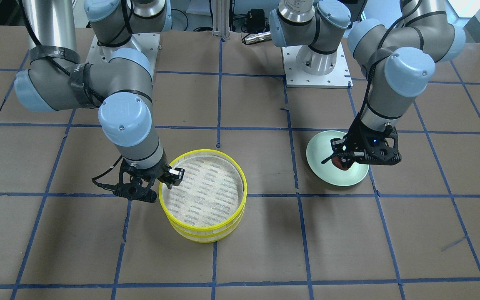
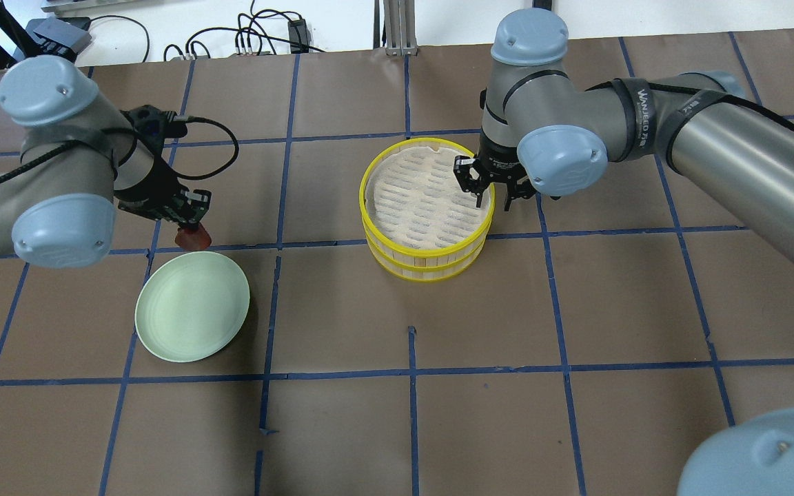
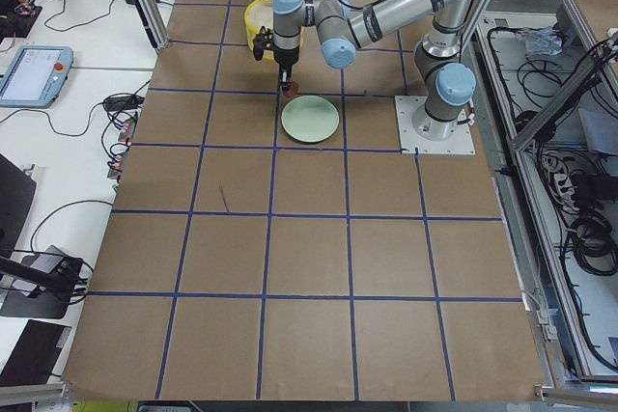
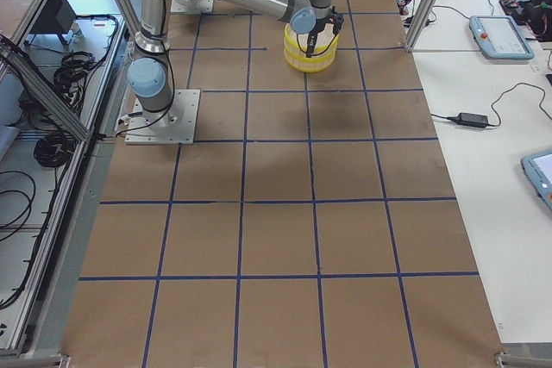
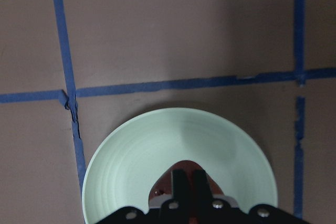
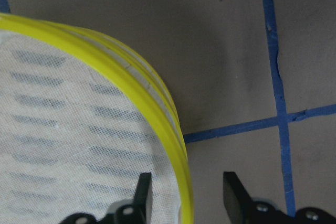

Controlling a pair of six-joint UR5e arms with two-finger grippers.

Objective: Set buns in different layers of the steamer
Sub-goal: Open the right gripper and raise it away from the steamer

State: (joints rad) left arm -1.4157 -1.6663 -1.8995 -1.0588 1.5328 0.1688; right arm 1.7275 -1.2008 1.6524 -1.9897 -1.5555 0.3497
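The two steamer layers are stacked mid-table: the top layer (image 2: 428,196) sits on the lower layer (image 2: 431,269), and its mesh is bare. My right gripper (image 2: 493,198) is open. Its fingers straddle the top layer's yellow rim (image 6: 173,129), one finger inside and one outside. My left gripper (image 2: 190,227) is shut on the reddish-brown bun (image 2: 194,239) and holds it above the far edge of the pale green plate (image 2: 192,315). The left wrist view shows the bun (image 5: 212,186) between the fingers over the plate (image 5: 157,150). The white bun is out of view.
Brown table paper with a blue tape grid (image 2: 411,372). The plate (image 1: 327,146) carries nothing else. The arm base plates (image 1: 317,71) stand at the robot's side of the table. Cables lie beyond the far table edge (image 2: 259,34).
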